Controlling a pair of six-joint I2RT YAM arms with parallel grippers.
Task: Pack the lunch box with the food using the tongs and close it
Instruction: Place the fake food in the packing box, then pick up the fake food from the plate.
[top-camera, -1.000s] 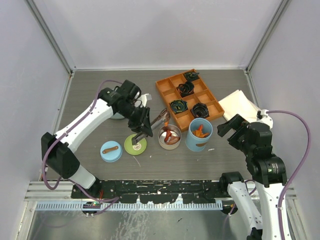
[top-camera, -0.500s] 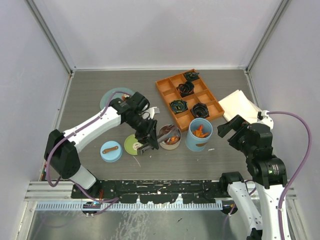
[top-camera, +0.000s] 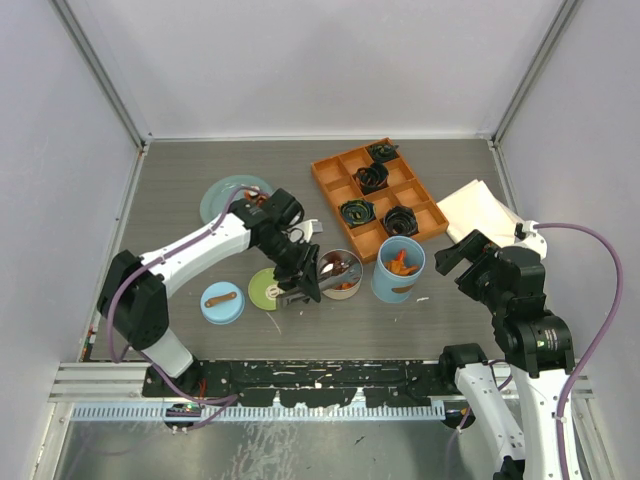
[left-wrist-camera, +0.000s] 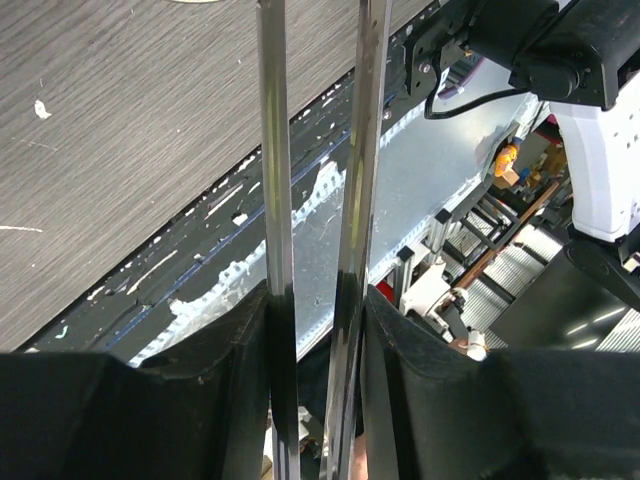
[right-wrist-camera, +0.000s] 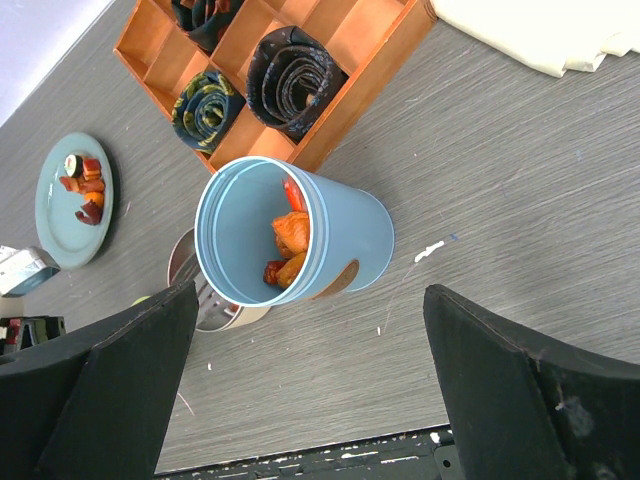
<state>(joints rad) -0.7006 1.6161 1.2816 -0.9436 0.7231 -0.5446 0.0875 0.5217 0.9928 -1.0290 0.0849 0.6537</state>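
Lids: the blue lid (top-camera: 222, 302) and the green lid (top-camera: 262, 290) lie flat near my left base, off their containers, close but apart.
Left arm: it rises from the near-left edge out to an elbow beside the teal plate (top-camera: 235, 192), then folds back towards the near right, with the wrist tipped down between the green lid and the steel tin (top-camera: 356, 286).
Left pincer: my left pincer (top-camera: 303, 278) is partly closed on the tongs (left-wrist-camera: 272, 150). The two grey tong arms run side by side out from between my fingers (left-wrist-camera: 235, 345), with a narrow gap between them.
Tongs: their tips (top-camera: 338, 266) reach over the steel tin. I cannot tell whether they touch anything inside.
Right arm: it stands at the near-right corner with the wrist raised, aimed at the light-blue cylinder (top-camera: 398, 268) but well apart from it.
Right pincer: my right pincer (top-camera: 458, 256) is spread wide and holds nothing.
Cylinder: it stands upright and uncovered just right of the tin, with orange and red food (right-wrist-camera: 290, 235) inside.
Plate: a few more chunks (right-wrist-camera: 85, 185) lie on it.
Far side: the orange tray (top-camera: 378, 195) of black coils, with a cream sheet (top-camera: 485, 212) to its right.
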